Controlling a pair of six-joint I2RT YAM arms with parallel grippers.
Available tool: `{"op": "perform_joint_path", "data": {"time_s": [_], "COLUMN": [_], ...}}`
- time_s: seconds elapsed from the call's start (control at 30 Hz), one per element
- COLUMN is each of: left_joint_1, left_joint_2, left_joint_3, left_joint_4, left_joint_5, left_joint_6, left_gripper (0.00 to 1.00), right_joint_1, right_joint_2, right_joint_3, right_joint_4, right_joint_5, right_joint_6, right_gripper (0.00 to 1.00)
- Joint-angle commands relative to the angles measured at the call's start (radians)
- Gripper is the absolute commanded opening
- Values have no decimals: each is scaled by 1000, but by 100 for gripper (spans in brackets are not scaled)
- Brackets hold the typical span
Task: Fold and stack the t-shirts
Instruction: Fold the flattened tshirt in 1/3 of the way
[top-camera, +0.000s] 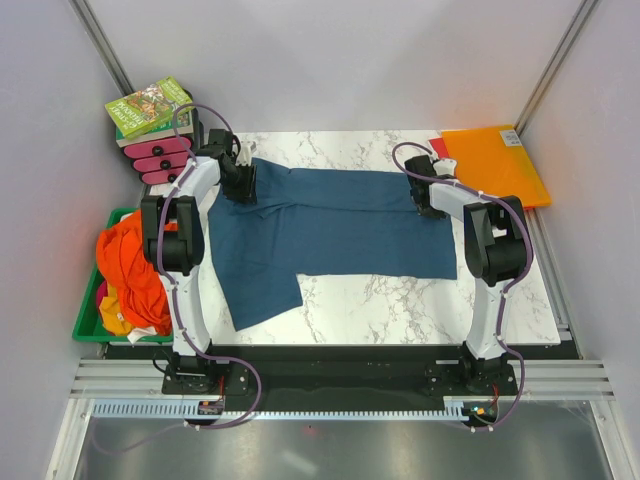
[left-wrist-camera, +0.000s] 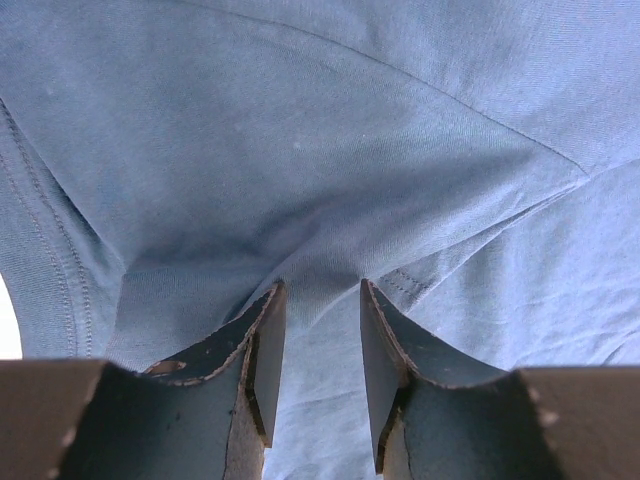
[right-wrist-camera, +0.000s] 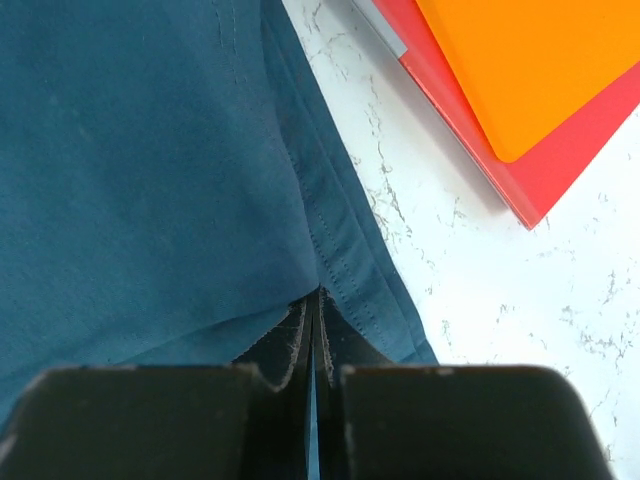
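A dark teal-blue t-shirt (top-camera: 330, 225) lies spread across the marble table, with one sleeve hanging toward the near left. My left gripper (top-camera: 243, 185) is over its far left edge. In the left wrist view the jaws of this gripper (left-wrist-camera: 320, 290) stand apart, with a raised fold of the shirt (left-wrist-camera: 300, 180) between the fingertips. My right gripper (top-camera: 425, 195) is at the shirt's far right edge. In the right wrist view it (right-wrist-camera: 320, 298) is shut on the stitched hem (right-wrist-camera: 340, 240). Bright orange t-shirts (top-camera: 130, 265) are heaped in a bin at the left.
The green bin (top-camera: 88, 310) stands on the table's left edge. An orange folder (top-camera: 495, 160) on a red folder (top-camera: 440, 147) lies at the far right, close to my right gripper; both show in the right wrist view (right-wrist-camera: 540, 60) (right-wrist-camera: 520, 185). Books (top-camera: 150, 108) and pink items (top-camera: 160, 158) are stacked far left.
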Motion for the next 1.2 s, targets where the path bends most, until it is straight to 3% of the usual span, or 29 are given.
{"op": "perform_joint_path", "data": {"time_s": [0.0,0.37,0.87,1.17], "left_joint_1": [3,3,0,0], "left_joint_2": [-6,-1,2,9], "left_joint_3": [-9,-14,-17,-23], "left_joint_4": [14,14,14,10], "left_joint_5": [8,6,2,-13], "left_joint_6": [15,14,15,27], "left_gripper": [42,42,42,42], "right_joint_1": [-1,24,16,-19], "right_joint_2": [-38,-52,6,10], "right_joint_3": [-1,19,103,66], "right_joint_4": [35,36,33,9], "right_joint_5": [6,-46,15,99], "right_joint_6": [-4,20,-12,-12], "right_gripper": [3,3,3,3]}}
